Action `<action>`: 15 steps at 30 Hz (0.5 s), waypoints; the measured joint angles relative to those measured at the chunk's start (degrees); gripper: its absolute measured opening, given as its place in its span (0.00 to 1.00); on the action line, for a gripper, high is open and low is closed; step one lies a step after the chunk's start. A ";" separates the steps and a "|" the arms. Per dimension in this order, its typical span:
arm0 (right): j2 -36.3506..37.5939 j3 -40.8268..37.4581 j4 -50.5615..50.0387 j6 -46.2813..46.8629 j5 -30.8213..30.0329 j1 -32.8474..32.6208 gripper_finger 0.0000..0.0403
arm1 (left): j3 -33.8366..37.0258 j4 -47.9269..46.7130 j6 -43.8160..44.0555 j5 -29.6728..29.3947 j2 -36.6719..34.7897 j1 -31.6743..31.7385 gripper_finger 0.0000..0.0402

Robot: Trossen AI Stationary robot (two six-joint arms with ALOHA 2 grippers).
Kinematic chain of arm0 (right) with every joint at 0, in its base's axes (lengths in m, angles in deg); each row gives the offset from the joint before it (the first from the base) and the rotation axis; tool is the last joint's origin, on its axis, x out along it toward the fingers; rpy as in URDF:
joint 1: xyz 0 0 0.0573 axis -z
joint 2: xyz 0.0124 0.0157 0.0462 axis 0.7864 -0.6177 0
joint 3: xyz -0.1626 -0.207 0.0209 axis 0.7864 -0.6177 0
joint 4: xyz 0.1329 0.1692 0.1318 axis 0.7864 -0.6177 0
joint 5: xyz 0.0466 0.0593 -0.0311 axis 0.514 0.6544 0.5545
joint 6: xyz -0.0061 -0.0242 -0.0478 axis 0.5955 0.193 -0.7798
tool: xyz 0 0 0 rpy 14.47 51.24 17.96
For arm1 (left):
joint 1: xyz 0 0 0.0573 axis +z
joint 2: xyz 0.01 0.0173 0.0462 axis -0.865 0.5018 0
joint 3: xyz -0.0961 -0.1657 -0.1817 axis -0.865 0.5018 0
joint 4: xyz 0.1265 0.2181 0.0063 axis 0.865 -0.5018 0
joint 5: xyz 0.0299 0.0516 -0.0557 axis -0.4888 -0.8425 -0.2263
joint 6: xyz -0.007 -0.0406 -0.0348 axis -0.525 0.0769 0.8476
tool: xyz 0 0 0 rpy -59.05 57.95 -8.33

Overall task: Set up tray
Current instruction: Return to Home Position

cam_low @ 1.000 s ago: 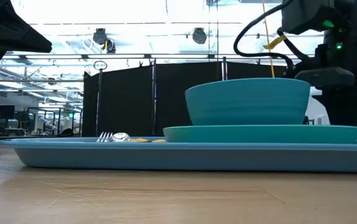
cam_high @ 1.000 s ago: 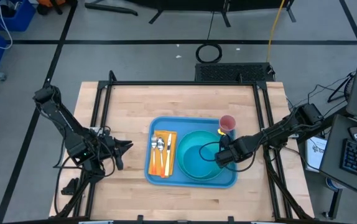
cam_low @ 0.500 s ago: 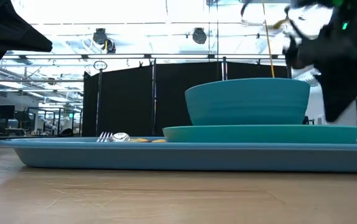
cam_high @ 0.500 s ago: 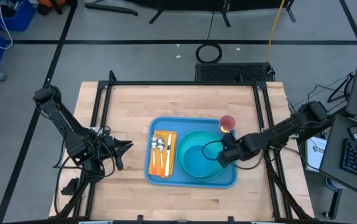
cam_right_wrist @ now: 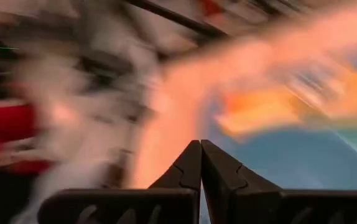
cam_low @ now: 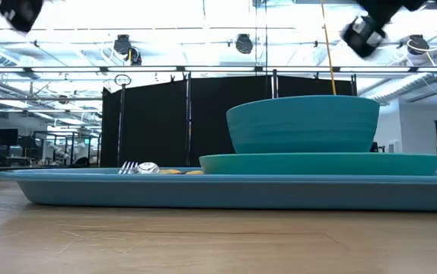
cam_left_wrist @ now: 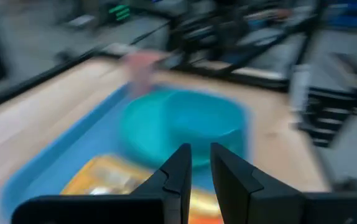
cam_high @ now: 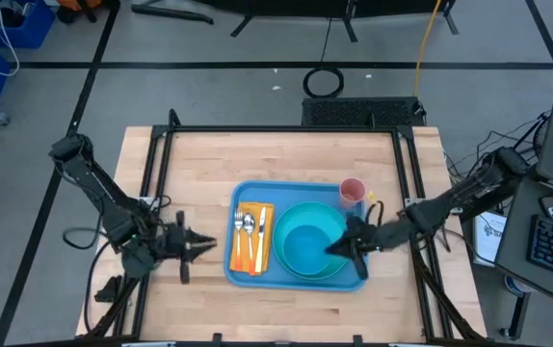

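tray [cam_high: 296, 193] in middle of table [cam_high: 199, 164], carrying teal plate [cam_high: 310, 209] and bowl [cam_high: 310, 249]. left gripper [cam_high: 209, 243] near its left rim, fingers slightly apart. right gripper [cam_high: 336, 249] above its right part, fingers pressed together.

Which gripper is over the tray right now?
The right gripper, at the tray's right edge beside the plate; the left gripper hangs over the table left of it.

Black curtain partition [cam_low: 188, 122], bright ceiling lights [cam_low: 203, 15], grey floor [cam_high: 209, 92] with dark lines
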 joint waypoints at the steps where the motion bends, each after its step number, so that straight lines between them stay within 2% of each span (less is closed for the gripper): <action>1: 0.09 -2.67 9.60 -4.74 5.37 0.67 0.00 | 0.00 5.68 -6.03 2.64 0.56 0.64 0.16; 4: 0.13 -10.50 29.25 -10.53 15.79 2.89 0.00 | 0.00 20.77 -20.79 13.42 2.93 3.71 0.16; 7: 0.14 -15.38 35.34 -11.40 20.71 5.89 0.00 | -0.07 30.35 -27.49 28.28 6.42 9.07 0.16; 9: 0.07 -17.17 36.53 -13.16 22.03 6.62 0.00 | -0.04 32.61 -28.90 35.08 9.64 12.93 0.16; 15: 1.71 -17.97 36.83 -19.99 22.40 7.66 0.00 | 0.01 34.01 -26.15 37.76 16.24 23.88 0.16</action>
